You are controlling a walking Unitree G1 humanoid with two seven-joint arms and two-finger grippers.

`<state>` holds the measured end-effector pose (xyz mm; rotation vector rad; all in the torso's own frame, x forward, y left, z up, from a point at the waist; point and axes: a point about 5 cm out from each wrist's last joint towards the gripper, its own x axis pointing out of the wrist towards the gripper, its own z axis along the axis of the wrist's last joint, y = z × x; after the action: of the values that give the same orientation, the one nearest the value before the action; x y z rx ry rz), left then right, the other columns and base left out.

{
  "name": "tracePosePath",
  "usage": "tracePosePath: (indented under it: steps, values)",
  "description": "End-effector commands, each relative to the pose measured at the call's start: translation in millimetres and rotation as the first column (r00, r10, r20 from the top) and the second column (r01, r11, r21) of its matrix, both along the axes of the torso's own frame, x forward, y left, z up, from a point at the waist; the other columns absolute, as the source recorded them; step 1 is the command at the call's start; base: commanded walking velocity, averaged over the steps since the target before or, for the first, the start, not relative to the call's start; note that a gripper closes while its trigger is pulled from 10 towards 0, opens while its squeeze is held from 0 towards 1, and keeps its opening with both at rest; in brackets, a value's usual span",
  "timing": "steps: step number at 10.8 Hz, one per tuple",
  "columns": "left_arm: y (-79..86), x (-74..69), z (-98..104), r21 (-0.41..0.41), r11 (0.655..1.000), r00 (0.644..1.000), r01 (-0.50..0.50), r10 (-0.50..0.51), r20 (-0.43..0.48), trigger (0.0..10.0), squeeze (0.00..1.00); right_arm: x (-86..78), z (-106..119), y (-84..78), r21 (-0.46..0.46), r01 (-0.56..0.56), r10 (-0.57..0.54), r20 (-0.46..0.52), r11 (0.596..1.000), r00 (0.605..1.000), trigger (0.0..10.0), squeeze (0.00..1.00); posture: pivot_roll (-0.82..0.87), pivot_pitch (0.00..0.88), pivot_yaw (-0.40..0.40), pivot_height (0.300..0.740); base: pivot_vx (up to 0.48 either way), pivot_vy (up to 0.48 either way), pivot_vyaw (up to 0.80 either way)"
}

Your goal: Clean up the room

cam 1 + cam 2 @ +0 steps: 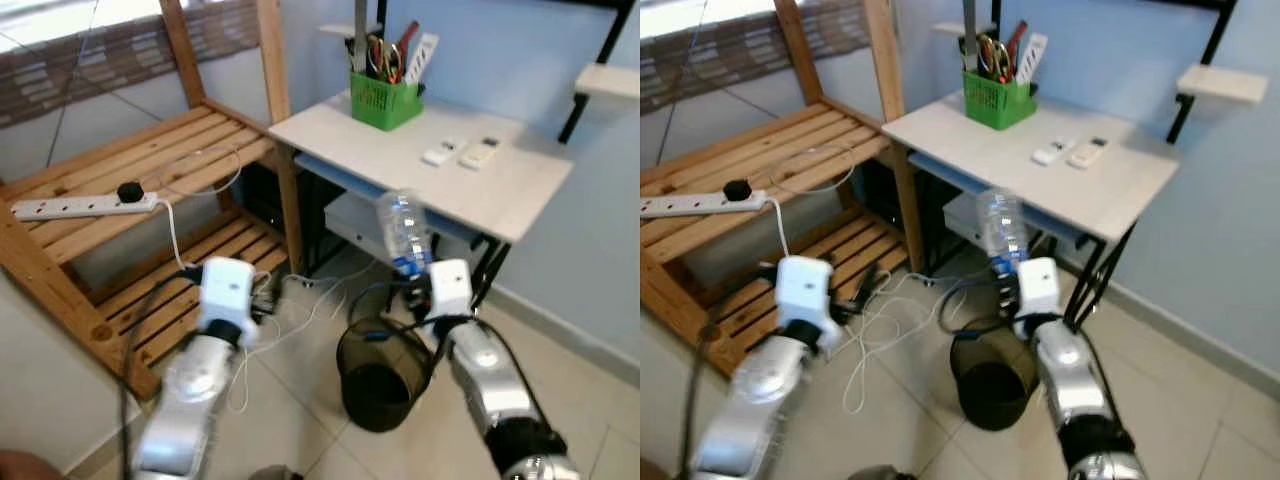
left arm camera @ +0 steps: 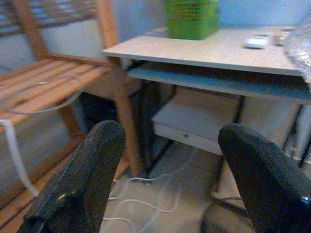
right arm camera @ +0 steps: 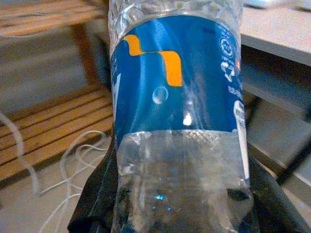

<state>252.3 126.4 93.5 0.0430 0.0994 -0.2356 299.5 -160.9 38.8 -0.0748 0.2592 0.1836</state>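
Note:
My right gripper is shut on a clear plastic bottle with a blue label, gripping its lower part. In the right wrist view the bottle stands upright between the black fingers. It hangs just above and behind a dark round bin on the tiled floor, in front of the desk. My left gripper is open with nothing in it, held low to the left of the bin, near the wooden shelf.
A white desk holds a green pen holder and two remotes. A white power strip lies on the wooden shelf. Loose white cables trail over the floor between shelf and bin.

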Motion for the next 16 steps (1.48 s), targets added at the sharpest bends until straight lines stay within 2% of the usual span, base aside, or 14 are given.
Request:
tracePosePath:
  steps: [1,4,6,9,11,14,16]
  values:
    - [2.4,-0.9,-4.1,0.007,1.000,1.000,0.001,0.000,-0.013,10.0,0.00,9.9,8.4,2.2,-0.002,0.016,-0.016,0.026,1.000,1.000,10.0,0.00,-0.08,0.000,0.074,0.731,0.000,0.000,0.00]
    - [0.8,-5.1,-6.1,0.004,1.000,1.000,0.017,-0.017,-0.014,10.0,0.00,16.9,8.5,7.7,-0.023,0.017,-0.017,0.013,1.000,1.000,10.0,0.00,-0.07,0.000,0.070,0.731,0.000,0.000,0.00]
    - [-7.0,-20.4,-11.7,-0.005,0.999,0.997,0.053,-0.053,-0.048,10.0,0.00,11.2,-9.6,18.0,-0.034,0.007,-0.009,-0.061,0.999,0.998,10.0,0.00,-0.05,0.000,0.078,0.731,0.000,0.000,0.00]
    - [-19.3,-44.7,-9.7,0.000,0.995,0.993,0.099,-0.099,-0.070,10.0,0.00,13.1,-18.4,24.4,0.010,0.060,-0.059,-0.129,0.998,0.990,10.0,0.00,0.02,0.114,0.079,0.731,0.000,0.000,0.00]
    - [-19.3,-63.1,-11.5,0.006,0.996,0.990,0.093,-0.092,-0.110,10.0,0.00,17.5,-16.2,41.7,0.019,0.020,-0.017,-0.142,1.000,0.990,10.0,0.00,0.05,0.178,0.064,0.731,0.000,0.000,0.00]
    - [-26.4,-83.2,-3.5,-0.003,0.997,0.989,0.074,-0.073,-0.126,10.0,0.00,20.2,-17.2,46.6,0.009,0.018,-0.016,-0.177,1.000,0.984,10.0,0.00,0.12,0.252,0.032,0.731,0.000,0.000,0.00]
    - [-26.5,-93.2,0.1,0.000,0.999,0.989,0.054,-0.053,-0.135,10.0,0.00,24.8,-12.0,50.1,0.046,0.012,-0.004,-0.168,0.999,0.986,10.0,0.00,0.13,0.256,0.019,0.731,0.000,0.000,0.00]
